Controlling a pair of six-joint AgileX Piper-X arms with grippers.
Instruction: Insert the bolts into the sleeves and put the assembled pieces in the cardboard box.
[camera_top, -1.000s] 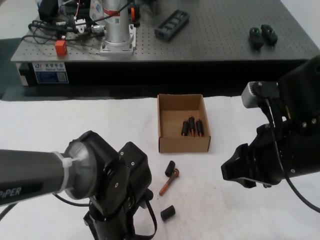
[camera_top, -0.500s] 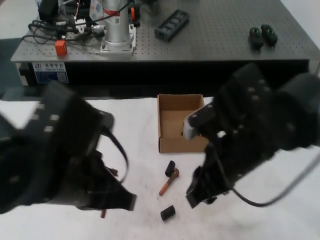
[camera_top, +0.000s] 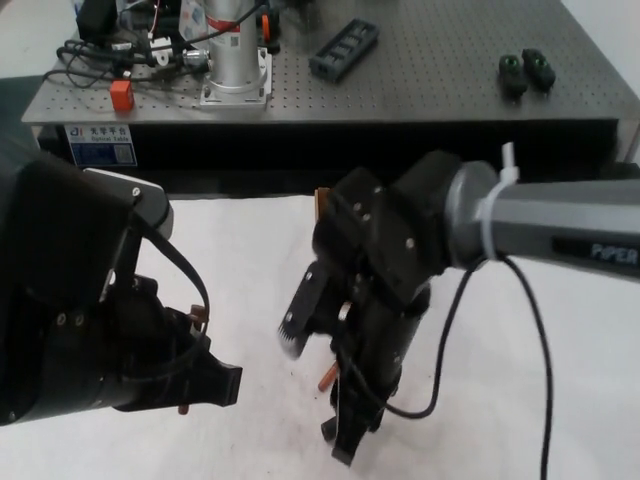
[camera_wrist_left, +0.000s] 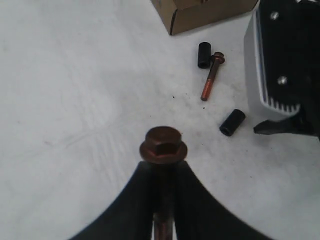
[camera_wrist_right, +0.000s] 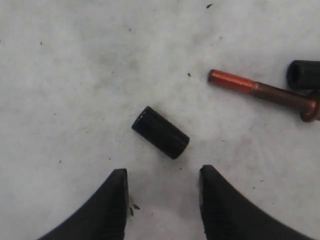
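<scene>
My left gripper (camera_wrist_left: 163, 167) is shut on a copper bolt (camera_wrist_left: 163, 145), its hex head sticking out past the fingertips above the white cloth. My right gripper (camera_wrist_right: 162, 172) hangs open just over a loose black sleeve (camera_wrist_right: 160, 132) lying on its side. In the high view the right gripper (camera_top: 345, 440) points down at the front centre. A second bolt (camera_wrist_right: 262, 94) lies beside another black sleeve (camera_wrist_right: 305, 74); both bolt (camera_wrist_left: 211, 75) and sleeve (camera_wrist_left: 204, 54) appear in the left wrist view too. The right arm hides most of the cardboard box (camera_top: 322, 196).
The bench is covered with a white cloth (camera_top: 230, 250). Behind it stands a perforated metal table (camera_top: 430, 70) with a silver post, cables, a black tray and two small black parts. The left arm (camera_top: 90, 330) takes up the front left.
The right arm has swung from the right edge to the middle, in front of the box, and come down over the loose sleeve. The left arm has shifted to the left.
</scene>
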